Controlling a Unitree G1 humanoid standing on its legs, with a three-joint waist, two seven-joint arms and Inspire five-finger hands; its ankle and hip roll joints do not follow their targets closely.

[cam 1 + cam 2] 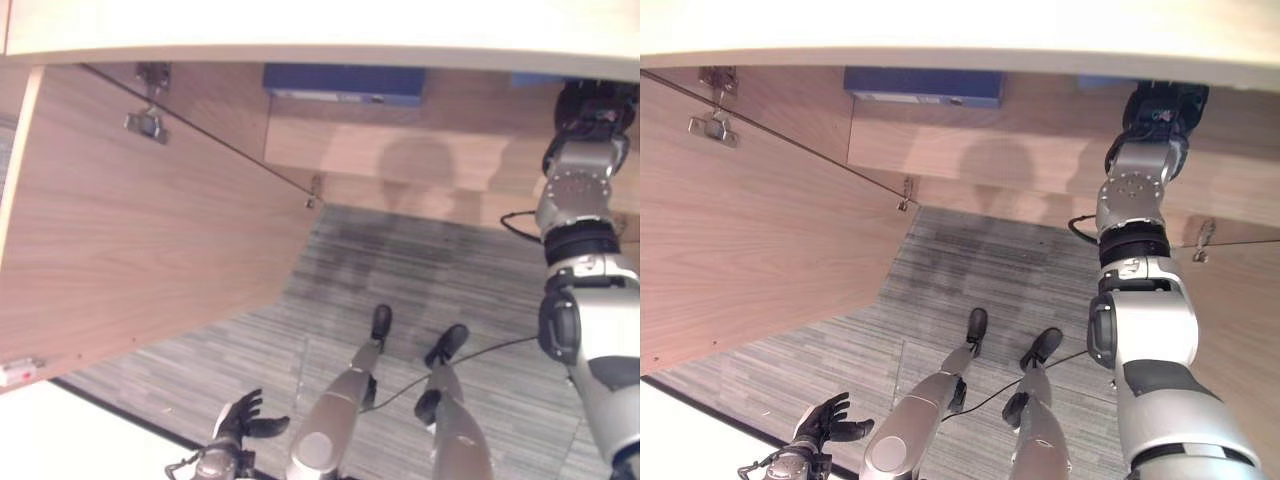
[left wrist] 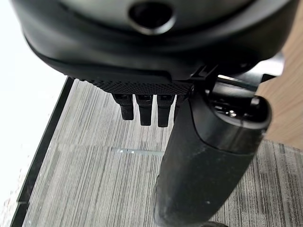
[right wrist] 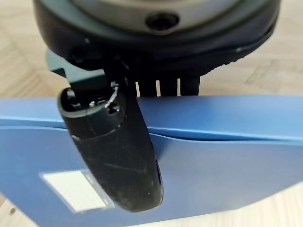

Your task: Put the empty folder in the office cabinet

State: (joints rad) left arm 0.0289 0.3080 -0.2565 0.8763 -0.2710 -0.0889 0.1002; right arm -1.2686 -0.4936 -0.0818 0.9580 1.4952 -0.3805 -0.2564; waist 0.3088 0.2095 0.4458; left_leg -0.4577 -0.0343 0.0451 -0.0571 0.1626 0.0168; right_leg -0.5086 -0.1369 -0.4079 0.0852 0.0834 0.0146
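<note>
1. Where the right arm reaches to the upper right of the head views, the right hand (image 3: pixel 118 156) pinches a blue folder (image 3: pixel 227 170): its thumb lies across the near face and its fingers go behind the top edge.
2. In the right wrist view the folder's long axis runs side to side across the frame, with a white label (image 3: pixel 73 189) at lower left and pale wood of the cabinet (image 1: pixel 400 150) behind it.
3. A second blue folder (image 1: pixel 345 84) lies flat on a cabinet shelf at top centre of the head views, long axis side to side.
4. At lower left the left hand (image 1: pixel 243 418) hangs over grey carpet (image 1: pixel 400 270), fingers loosely spread, holding nothing.
5. An open cabinet door (image 1: pixel 140 240) fills the left side.
</note>
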